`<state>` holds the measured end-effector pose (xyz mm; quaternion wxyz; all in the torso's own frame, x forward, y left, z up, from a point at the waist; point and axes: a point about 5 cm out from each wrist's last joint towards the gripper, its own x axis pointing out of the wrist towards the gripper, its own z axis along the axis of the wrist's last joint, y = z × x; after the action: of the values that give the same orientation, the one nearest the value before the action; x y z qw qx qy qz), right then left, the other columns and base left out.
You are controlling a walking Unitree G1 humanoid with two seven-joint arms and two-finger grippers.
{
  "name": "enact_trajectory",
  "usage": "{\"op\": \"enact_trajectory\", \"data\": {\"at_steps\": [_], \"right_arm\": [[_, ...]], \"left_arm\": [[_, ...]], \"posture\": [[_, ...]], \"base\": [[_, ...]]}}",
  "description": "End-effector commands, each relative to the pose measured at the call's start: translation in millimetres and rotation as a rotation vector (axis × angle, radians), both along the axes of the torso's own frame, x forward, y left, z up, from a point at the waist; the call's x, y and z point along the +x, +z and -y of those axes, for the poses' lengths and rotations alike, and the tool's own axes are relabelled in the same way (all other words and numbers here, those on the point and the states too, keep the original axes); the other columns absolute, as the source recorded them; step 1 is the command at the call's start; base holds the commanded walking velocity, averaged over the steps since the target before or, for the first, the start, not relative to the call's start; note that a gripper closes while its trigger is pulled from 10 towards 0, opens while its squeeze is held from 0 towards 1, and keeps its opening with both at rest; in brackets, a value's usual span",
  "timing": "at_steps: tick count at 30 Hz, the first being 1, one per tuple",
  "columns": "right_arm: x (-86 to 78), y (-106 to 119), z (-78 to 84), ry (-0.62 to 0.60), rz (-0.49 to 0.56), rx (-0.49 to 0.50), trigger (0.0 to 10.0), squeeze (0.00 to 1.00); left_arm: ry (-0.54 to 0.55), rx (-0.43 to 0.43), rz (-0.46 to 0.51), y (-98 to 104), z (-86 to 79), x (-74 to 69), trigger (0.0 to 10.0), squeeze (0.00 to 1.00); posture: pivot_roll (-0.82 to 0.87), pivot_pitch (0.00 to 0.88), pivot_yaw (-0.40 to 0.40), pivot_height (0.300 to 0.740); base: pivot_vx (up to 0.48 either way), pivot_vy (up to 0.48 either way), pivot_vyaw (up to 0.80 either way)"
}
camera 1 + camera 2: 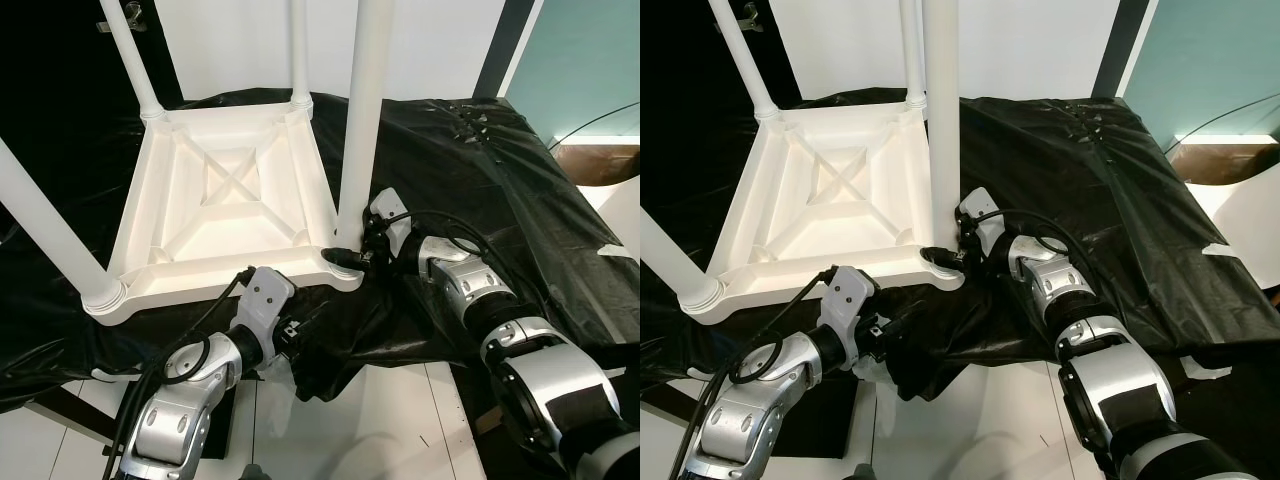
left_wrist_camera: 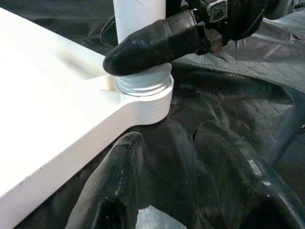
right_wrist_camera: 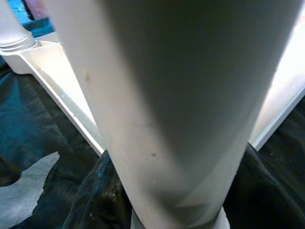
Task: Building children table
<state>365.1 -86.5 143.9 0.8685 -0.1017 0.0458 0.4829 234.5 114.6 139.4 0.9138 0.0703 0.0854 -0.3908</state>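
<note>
A white children's table (image 1: 225, 200) lies upside down on a black sheet, its four legs pointing up. The near right leg (image 1: 362, 110) stands in its corner socket (image 2: 145, 93). My right gripper (image 1: 348, 256) is shut around that leg just above the socket; one of its fingers (image 2: 152, 45) crosses the leg's base, and the leg (image 3: 167, 95) looms close in the right wrist view. My left gripper (image 2: 171, 191) hovers above the sheet in front of the same corner, open, with only black sheet between its fingers.
Three other legs rise at the near left (image 1: 45, 235), far left (image 1: 130, 55) and far right (image 1: 298, 45). The crumpled black sheet (image 1: 480, 180) spreads to the right. White floor (image 1: 380, 420) shows in front. A cable (image 1: 590, 125) runs at the far right.
</note>
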Motion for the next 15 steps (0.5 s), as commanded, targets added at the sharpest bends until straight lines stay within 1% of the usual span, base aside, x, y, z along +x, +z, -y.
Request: {"op": "enact_trajectory", "data": {"at_steps": [1,2,3,5,6,7,8,9,10,12,13,15], "right_arm": [[-3.3,-17,5.1,-0.046,-0.029,-0.078,0.0,0.0],[-2.3,-19,7.3,-0.082,-0.02,-0.099,0.0,0.0],[-2.3,-19,7.3,-0.082,-0.02,-0.099,0.0,0.0],[0.9,-22,11.4,-0.187,-0.043,-0.075,0.0,0.0],[2.4,-25,12.8,-0.259,-0.06,-0.06,0.7,0.0],[2.4,-25,12.8,-0.259,-0.06,-0.06,0.7,0.0],[3.3,-27,13.5,-0.318,-0.08,-0.042,3.5,0.0],[3.6,-28,13.6,-0.365,-0.099,-0.029,8.6,0.0],[3.1,-30,12.4,-0.414,-0.111,-0.004,10.0,0.0],[1.2,-32,9.1,-0.465,-0.117,0.021,10.0,0.0],[1.2,-32,9.1,-0.465,-0.117,0.021,10.0,0.0],[-2.9,-35,1.8,-0.524,-0.117,0.048,10.0,0.0]], "left_arm": [[0.057,0.009,0.004,-1,-3.0,-0.4,10.0,0.0],[0.058,0.009,0.003,-1,-2.9,-0.5,10.0,0.0],[0.058,0.009,0.003,-1,-2.9,-0.5,10.0,0.0],[0.058,0.008,0.0,-2,-2.7,-1.5,10.0,0.0],[0.057,0.008,-0.003,-2,-2.7,-2.2,10.0,0.0],[0.057,0.008,-0.003,-2,-2.7,-2.2,10.0,0.0],[0.057,0.007,-0.005,-3,-2.7,-2.9,10.0,0.0],[0.057,0.007,-0.006,-3,-2.7,-3.2,10.0,0.0],[0.058,0.008,-0.008,-3,-2.8,-3.3,10.0,0.0],[0.058,0.008,-0.01,-4,-2.9,-3.3,10.0,0.0],[0.058,0.008,-0.01,-4,-2.9,-3.3,10.0,0.0],[0.062,0.011,-0.011,-4,-3.7,-2.8,10.0,0.0]], "posture": [[0.1,0.0,-0.044,0.74],[0.1,0.0,-0.044,0.74],[0.1,0.0,-0.044,0.74],[0.09,0.0,-0.045,0.74],[0.09,0.0,-0.045,0.74],[0.09,0.0,-0.045,0.74],[0.09,0.001,-0.044,0.74],[0.09,0.001,-0.043,0.74],[0.09,0.004,-0.041,0.74],[0.08,0.004,-0.04,0.74],[0.08,0.004,-0.04,0.74],[0.08,0.007,-0.037,0.74]], "base": [[0.0,0.0,0.0],[0.0,0.0,0.0],[0.0,0.0,0.0],[0.0,0.0,0.0],[0.0,0.0,0.0],[0.0,0.0,0.0],[0.0,0.0,0.0],[0.0,0.0,0.0],[0.0,0.0,0.0],[0.0,0.0,0.0],[0.0,0.0,0.0],[0.0,0.0,0.0]]}}
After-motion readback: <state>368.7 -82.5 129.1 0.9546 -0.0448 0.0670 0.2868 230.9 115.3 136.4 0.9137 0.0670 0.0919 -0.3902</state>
